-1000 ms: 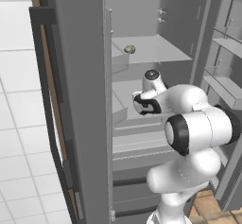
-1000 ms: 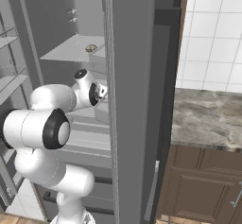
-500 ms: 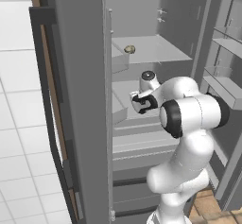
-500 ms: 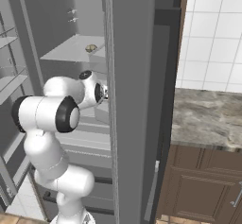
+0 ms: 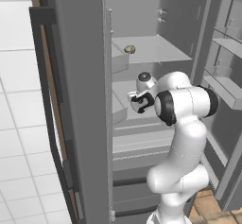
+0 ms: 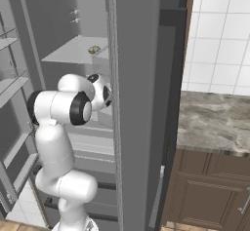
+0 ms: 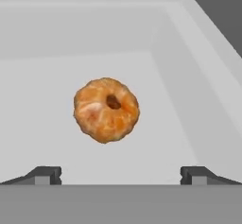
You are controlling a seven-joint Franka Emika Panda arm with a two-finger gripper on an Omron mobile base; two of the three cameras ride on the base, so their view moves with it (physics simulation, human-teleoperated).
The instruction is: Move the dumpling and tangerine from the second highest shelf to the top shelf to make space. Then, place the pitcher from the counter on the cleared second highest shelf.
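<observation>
The tool (image 7: 121,175) is held wide open, nothing gripped or touched. The tangerine (image 7: 106,109) is seen lying on the second highest shelf (image 7: 42,138), ahead of the fingertips (image 7: 45,173). The dumpling (image 5: 129,49) is found on the top shelf (image 5: 160,48).

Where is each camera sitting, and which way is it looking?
Left base view: behind the arm on its left, facing the open fridge; the white arm rises at lower right, the dumpling lies on the top shelf.
Right base view: behind on the right, facing the fridge and the counter; the arm rises at lower left.
Hand view: on the hand, looking along the open tool at the tangerine on the second highest shelf.
Both base views share the arm, dumpling and top shelf.
</observation>
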